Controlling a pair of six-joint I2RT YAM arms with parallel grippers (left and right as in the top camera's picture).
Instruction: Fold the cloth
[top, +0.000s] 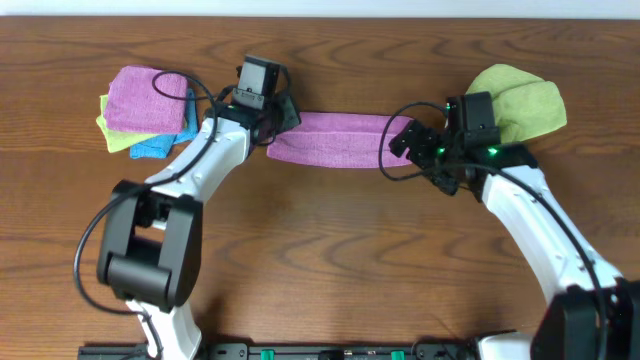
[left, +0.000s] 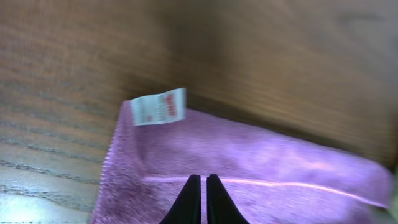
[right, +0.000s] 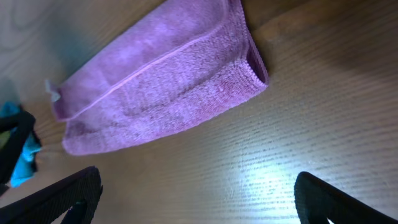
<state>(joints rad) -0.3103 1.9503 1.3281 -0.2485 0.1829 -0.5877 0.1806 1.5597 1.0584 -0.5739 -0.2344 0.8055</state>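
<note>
the folded cloth (top: 335, 138) is lying flat. the left gripper (left: 200, 185) is pressing its fingers together at the tagged end. the right gripper (right: 198, 183) is gaping wide.

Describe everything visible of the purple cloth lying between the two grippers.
The cloth is violet, fuzzy terry, folded into a long flat strip on the table, a hem line running lengthwise. A white tag sticks out at the left arm's end. The left gripper hangs shut over that end; the right gripper is open, clear of it.
</note>
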